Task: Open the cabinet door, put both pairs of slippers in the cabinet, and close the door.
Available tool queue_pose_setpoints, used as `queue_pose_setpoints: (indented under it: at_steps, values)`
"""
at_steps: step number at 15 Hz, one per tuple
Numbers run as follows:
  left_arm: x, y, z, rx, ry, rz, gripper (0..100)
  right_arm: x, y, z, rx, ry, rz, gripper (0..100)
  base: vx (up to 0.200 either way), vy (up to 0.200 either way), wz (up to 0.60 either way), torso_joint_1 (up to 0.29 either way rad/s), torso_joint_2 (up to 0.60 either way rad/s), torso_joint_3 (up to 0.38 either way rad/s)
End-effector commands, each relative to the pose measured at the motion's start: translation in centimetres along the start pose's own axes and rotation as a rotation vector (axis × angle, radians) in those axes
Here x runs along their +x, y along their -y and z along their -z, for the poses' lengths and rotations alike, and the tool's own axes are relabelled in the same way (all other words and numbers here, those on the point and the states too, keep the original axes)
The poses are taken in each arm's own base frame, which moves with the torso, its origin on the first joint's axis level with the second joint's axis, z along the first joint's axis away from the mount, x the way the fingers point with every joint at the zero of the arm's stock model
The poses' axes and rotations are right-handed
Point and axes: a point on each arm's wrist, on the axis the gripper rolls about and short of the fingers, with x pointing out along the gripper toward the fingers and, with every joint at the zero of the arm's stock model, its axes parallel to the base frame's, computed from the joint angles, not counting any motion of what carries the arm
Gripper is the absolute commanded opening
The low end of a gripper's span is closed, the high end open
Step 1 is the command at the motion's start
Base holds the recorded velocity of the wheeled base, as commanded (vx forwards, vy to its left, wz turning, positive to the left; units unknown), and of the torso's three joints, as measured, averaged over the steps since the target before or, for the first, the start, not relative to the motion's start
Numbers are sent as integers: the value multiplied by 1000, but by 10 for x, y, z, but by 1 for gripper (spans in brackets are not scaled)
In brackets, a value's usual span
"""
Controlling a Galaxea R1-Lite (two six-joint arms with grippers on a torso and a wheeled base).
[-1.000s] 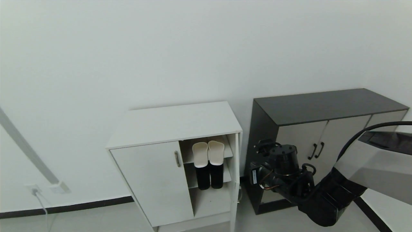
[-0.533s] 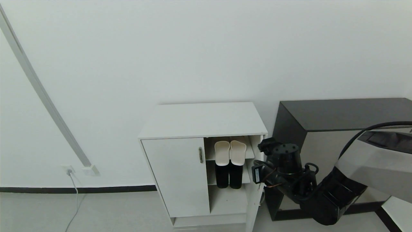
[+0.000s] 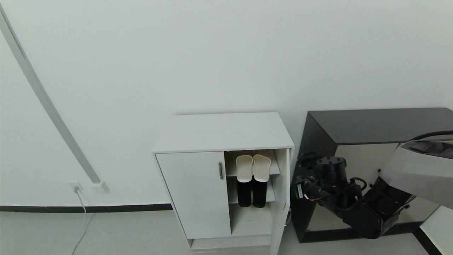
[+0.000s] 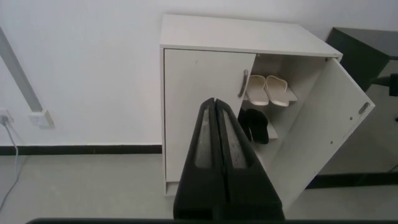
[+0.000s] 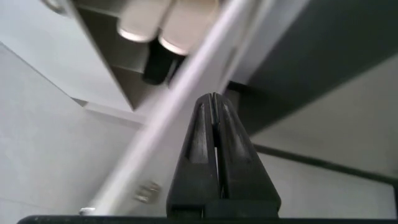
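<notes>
You have the white cabinet (image 3: pixel 223 131) standing against the wall, with its right-hand door (image 3: pixel 281 198) swung open towards you, so the head view sees it almost edge-on. The left-hand door (image 3: pixel 193 193) is closed, with its small metal handle (image 3: pixel 220 170) at the inner edge.

Both pairs of slippers are inside, in the open right half. The cream pair (image 3: pixel 253 167) lies side by side on the upper shelf, its ends sticking out past the shelf's front edge. The black pair (image 3: pixel 251 193) sits on the middle shelf directly below. The bottom compartment holds nothing that you can see.

Your right pincer (image 5: pixel 214 96) is closed, its fingers pressed together with nothing between them. It sits low, just beside the outer face of the open door, in the gap between the white cabinet and the dark cabinet (image 3: pixel 371 124) to the right. Its wrist view looks up along the door's white edge, which crosses behind the fingertips. You cannot tell whether the tips touch the door.

Your left pincer (image 4: pixel 216 102) is also closed and empty. It is held well back from the cabinet, facing its front, roughly in line with the closed left-hand door.

On the wall to the left, a grey conduit (image 3: pixel 42 95) slants down to a socket (image 3: pixel 75 186), and a cable (image 3: pixel 83 219) hangs from the socket to the floor.
</notes>
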Motion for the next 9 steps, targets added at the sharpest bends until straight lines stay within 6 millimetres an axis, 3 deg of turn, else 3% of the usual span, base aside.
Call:
queue_pose_setpoints:
  at_steps: [1, 4, 6, 9]
  values:
    - [0, 0, 0, 0, 0, 0, 0, 4, 0, 9, -6, -25, 1, 0, 0, 0, 0, 0, 0, 0]
    - [0, 0, 0, 0, 0, 0, 0, 10, -8, 18, -14, -48, -16, 0, 0, 0, 0, 0, 0, 0]
    - [0, 0, 0, 0, 0, 0, 0, 10, -25, 24, -10, -59, -66, 0, 0, 0, 0, 0, 0, 0]
    - [0, 0, 0, 0, -2, 0, 0, 11, -51, 16, 110, -15, -147, 0, 0, 0, 0, 0, 0, 0]
